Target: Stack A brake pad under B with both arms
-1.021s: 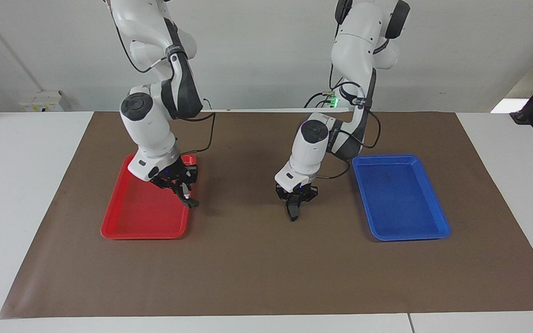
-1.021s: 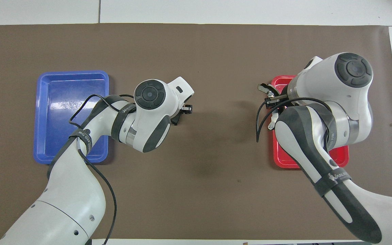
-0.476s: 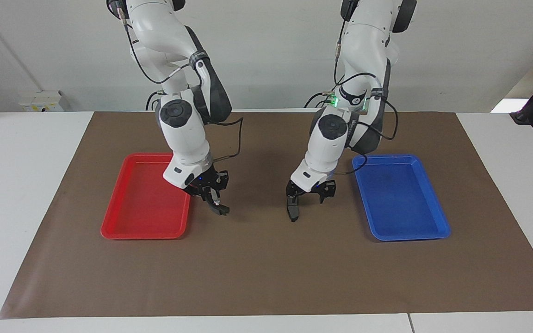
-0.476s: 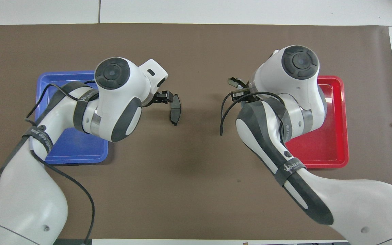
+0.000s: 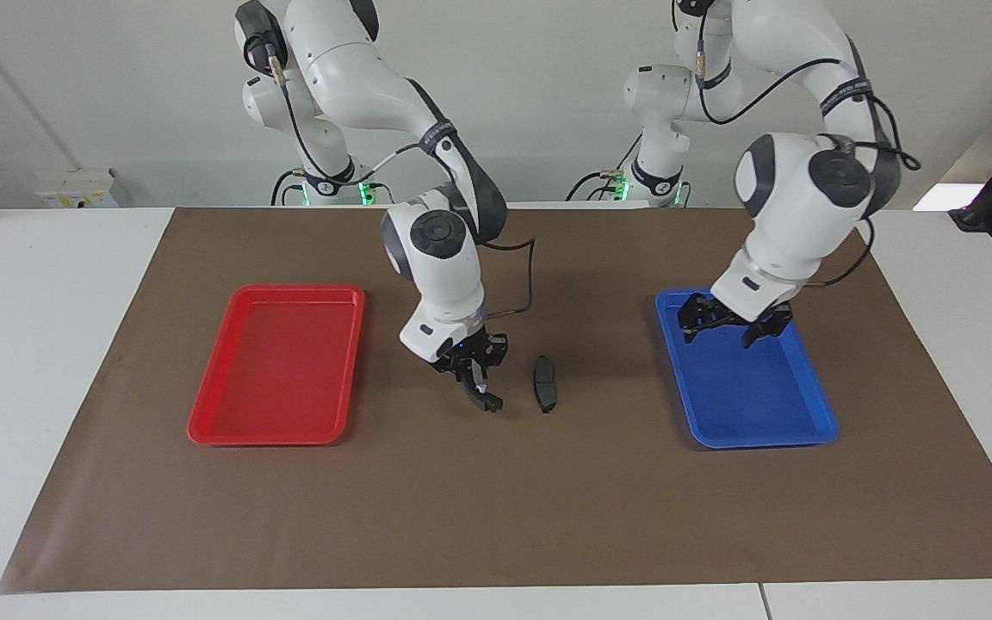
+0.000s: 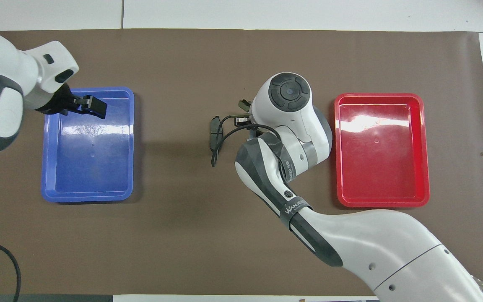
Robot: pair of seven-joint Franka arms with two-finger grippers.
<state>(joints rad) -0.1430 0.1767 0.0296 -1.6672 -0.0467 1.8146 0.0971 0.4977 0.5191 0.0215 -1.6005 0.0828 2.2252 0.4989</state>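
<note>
1. Two pieces, facing view: A brake pad (image 5: 544,383) lies flat on the brown mat (image 5: 461,517), mid-surface. The right gripper (image 5: 480,392), shut on B (image 5: 489,401), hangs just beside it. The stacking step is in hand; next, I judge, B must shift over A and go down flat.
2. Overhead view: the left gripper (image 6: 92,106), wide open and empty, moves over the blue tray (image 6: 88,195). The right arm bends steeply down beside A.
</note>
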